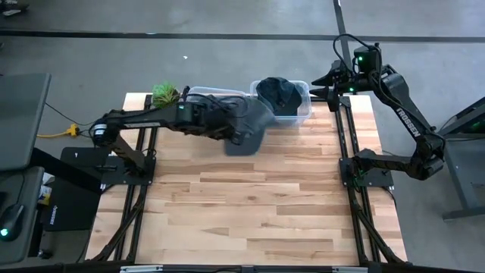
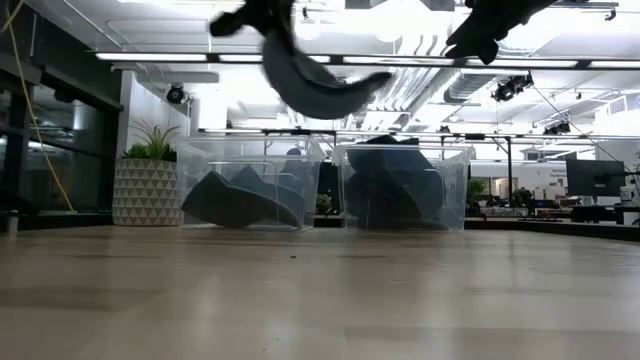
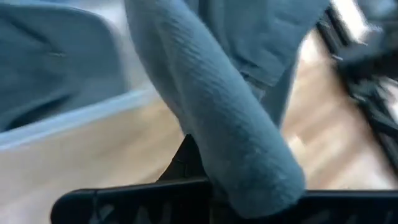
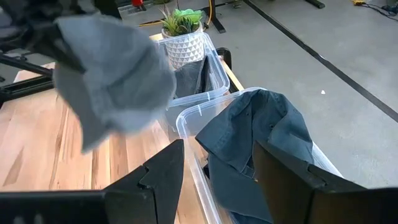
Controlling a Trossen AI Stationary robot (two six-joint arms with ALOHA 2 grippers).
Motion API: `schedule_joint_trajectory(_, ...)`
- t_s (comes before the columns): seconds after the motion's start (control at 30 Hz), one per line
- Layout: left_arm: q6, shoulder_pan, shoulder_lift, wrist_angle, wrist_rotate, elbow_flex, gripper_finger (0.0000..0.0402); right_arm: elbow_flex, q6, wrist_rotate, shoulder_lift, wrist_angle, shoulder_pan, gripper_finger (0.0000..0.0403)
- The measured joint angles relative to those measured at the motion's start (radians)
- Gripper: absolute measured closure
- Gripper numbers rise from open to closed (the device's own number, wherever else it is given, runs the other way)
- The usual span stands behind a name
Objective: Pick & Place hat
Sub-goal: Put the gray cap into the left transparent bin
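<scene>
A grey hat (image 1: 254, 127) hangs from my left gripper (image 1: 236, 130), which is shut on it above the table, just in front of the two clear bins. In the low view the hat (image 2: 315, 85) droops high above the tabletop, and in the right wrist view (image 4: 112, 81) it shows beside the left bin. The left bin (image 1: 216, 94) holds dark cloth. The right bin (image 1: 303, 102) holds dark hats (image 4: 255, 143). My right gripper (image 4: 217, 168) is open and empty above the right bin's right end (image 1: 327, 85). My left gripper holds the grey hat by its upper end (image 2: 272, 35), with the cloth running between the fingers (image 3: 242, 186). Which part of the hat that is, the cloth itself hides. The hat hangs slack below the gripper, lifted clear of the table and bins.
A potted plant (image 1: 165, 93) in a white patterned pot stands at the far left, next to the left bin. Black frame rails (image 1: 345, 152) run along both sides of the wooden table (image 1: 250, 212).
</scene>
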Motion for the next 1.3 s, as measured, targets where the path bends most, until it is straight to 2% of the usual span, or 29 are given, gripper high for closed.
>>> schedule_joint_trajectory(0.27,-0.077,0.001,-0.078,-0.079,-0.252,-0.005,0.0401,0.0,0.003,-0.001,0.0,0.008,0.0,0.0217)
schedule_joint_trajectory(0.53,-0.173,0.029,-0.134,-0.036,-0.388,-0.116,0.0401,0.0,0.003,-0.002,0.0,0.007,0.0,0.0217)
schedule_joint_trajectory(0.63,-0.222,0.052,-0.16,0.052,-0.445,-0.193,0.0402,0.0,0.003,-0.002,0.0,0.007,0.0,0.0217)
schedule_joint_trajectory(0.73,-0.283,0.076,-0.197,0.112,-0.469,-0.293,0.0401,0.0,0.004,-0.002,0.0,0.007,0.0,0.0217)
schedule_joint_trajectory(0.8,-0.324,0.088,-0.206,0.214,-0.48,-0.353,0.0401,0.0,0.003,-0.002,0.0,0.007,0.0,0.0217)
schedule_joint_trajectory(0.87,-0.374,0.1,-0.222,0.23,-0.487,-0.417,0.0401,0.0,0.004,-0.003,0.0,0.007,0.0,0.0217)
schedule_joint_trajectory(1.0,-0.523,0.105,-0.23,0.311,-0.572,-0.501,0.0401,0.0,0.004,-0.003,0.0,0.007,0.0,0.0217)
schedule_joint_trajectory(1.13,-0.656,0.105,-0.226,0.316,-0.652,-0.537,0.0401,0.0,0.004,-0.002,0.001,0.007,0.0,0.0217)
schedule_joint_trajectory(1.3,-0.687,0.105,-0.226,0.347,-0.748,-0.544,0.0401,0.0,0.004,-0.001,0.001,0.007,0.0,0.0217)
